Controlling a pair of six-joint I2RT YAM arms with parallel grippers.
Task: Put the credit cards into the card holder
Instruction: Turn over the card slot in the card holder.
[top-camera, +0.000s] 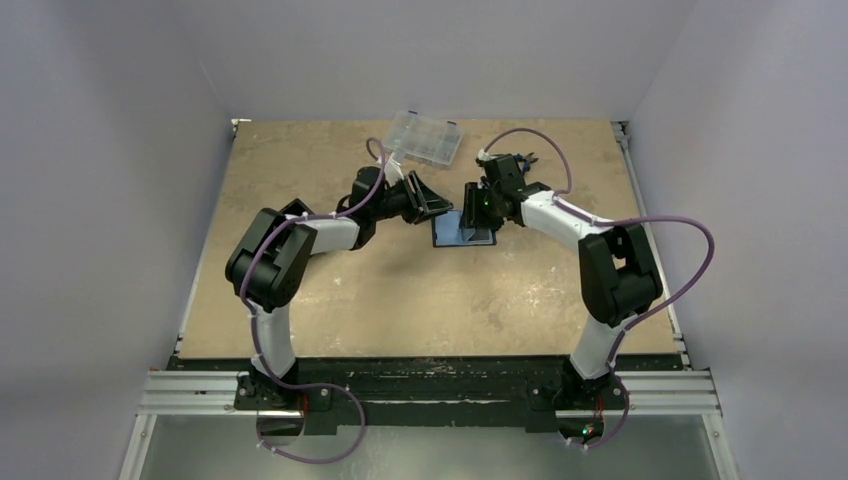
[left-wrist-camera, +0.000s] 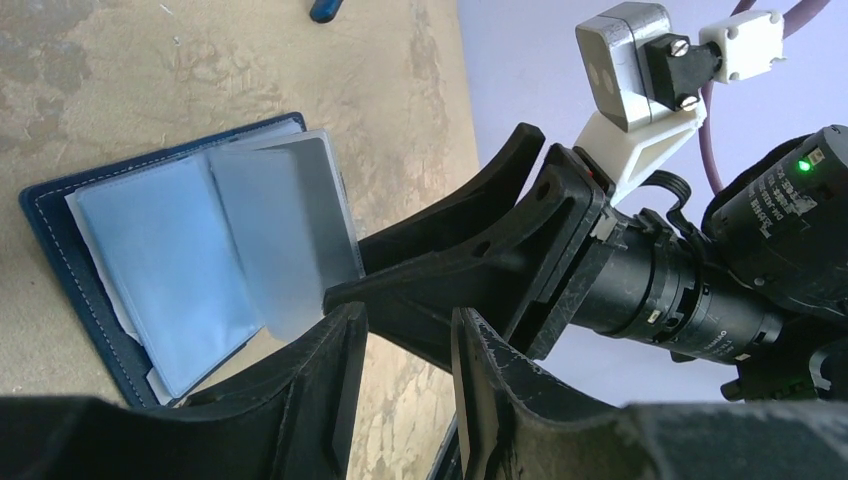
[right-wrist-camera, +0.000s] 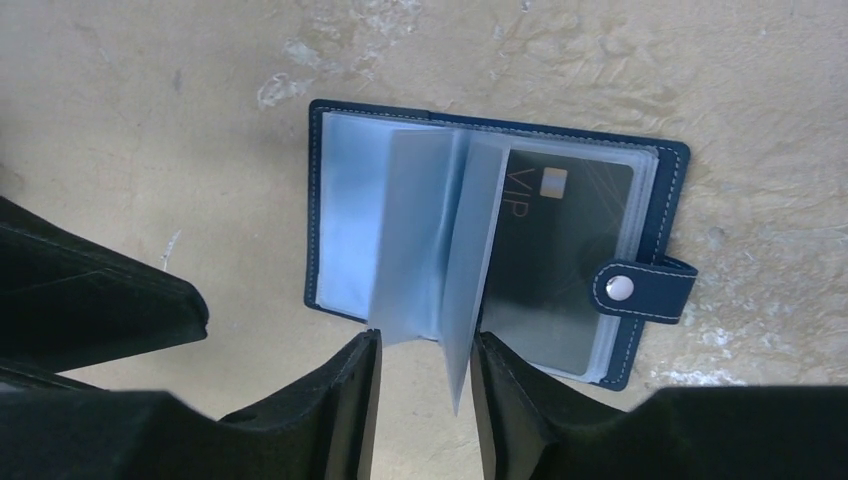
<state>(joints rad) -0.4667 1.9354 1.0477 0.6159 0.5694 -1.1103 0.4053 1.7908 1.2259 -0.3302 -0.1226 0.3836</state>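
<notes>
The navy card holder (top-camera: 462, 236) lies open at the table's middle. In the right wrist view the card holder (right-wrist-camera: 672, 180) shows clear sleeves fanned up and a snap tab (right-wrist-camera: 645, 290) with a light stud. A dark grey credit card (right-wrist-camera: 560, 255) marked VIP sits in its right sleeve. My right gripper (right-wrist-camera: 425, 350) is open at the holder's near edge, with one upright sleeve leaf (right-wrist-camera: 470, 300) in the gap by the right finger. My left gripper (left-wrist-camera: 405, 335) is open and empty, just beside the holder (left-wrist-camera: 50, 215) and my right gripper's fingers (left-wrist-camera: 450, 255). No loose card shows.
A clear plastic compartment case (top-camera: 425, 138) lies at the back of the table, behind the two grippers. A small blue object (left-wrist-camera: 325, 8) shows at the top edge of the left wrist view. The tabletop (top-camera: 400, 290) is bare brown board, walled on three sides.
</notes>
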